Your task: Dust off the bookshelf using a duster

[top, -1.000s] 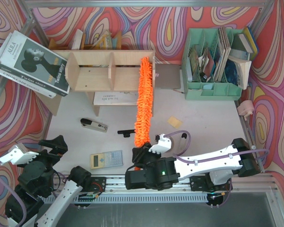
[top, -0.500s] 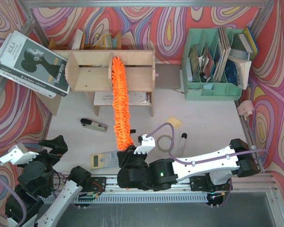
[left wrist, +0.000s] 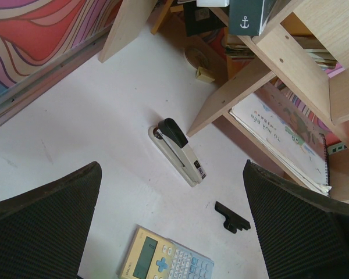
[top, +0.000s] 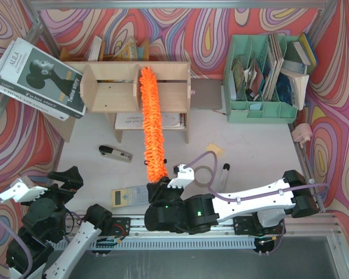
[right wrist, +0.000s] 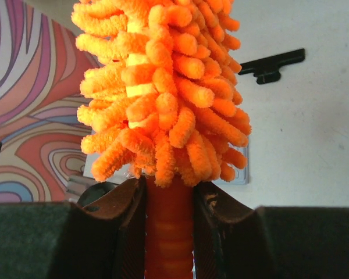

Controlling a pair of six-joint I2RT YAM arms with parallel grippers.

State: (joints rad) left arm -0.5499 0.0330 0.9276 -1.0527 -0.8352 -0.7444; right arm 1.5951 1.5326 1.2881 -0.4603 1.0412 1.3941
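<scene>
Dusting stroke in progress, seen from above and from both wrists. The right gripper (right wrist: 168, 200) has its jaws closed firmly on the ribbed orange handle of the duster (top: 152, 119). The fluffy head reaches from the near middle of the desk (top: 250, 145) away to the bookshelf (top: 107, 87), and its far tip lies over the right-hand bay, just beside the middle divider. Whether the fibres press on the board cannot be told from here. To do the stroke well, the head should probably ride low enough for the fibres to flatten slightly. It should then sweep sideways across the bay without knocking the divider, with the wrist kept level so the thin handle does not twist in the grip. The left gripper (top: 67, 177) rests at the near left with jaws wide apart, holding nothing. Legible writing: the large book (top: 38, 78) at the far left shows a cover word that appears to read "ALILA". The notebook (left wrist: 279, 142) under the shelf carries lettering like "TU WA BEN". A dark box (left wrist: 249, 14) bears a white anchor mark. The label on the calculator (left wrist: 166, 264) is too small to read.
</scene>
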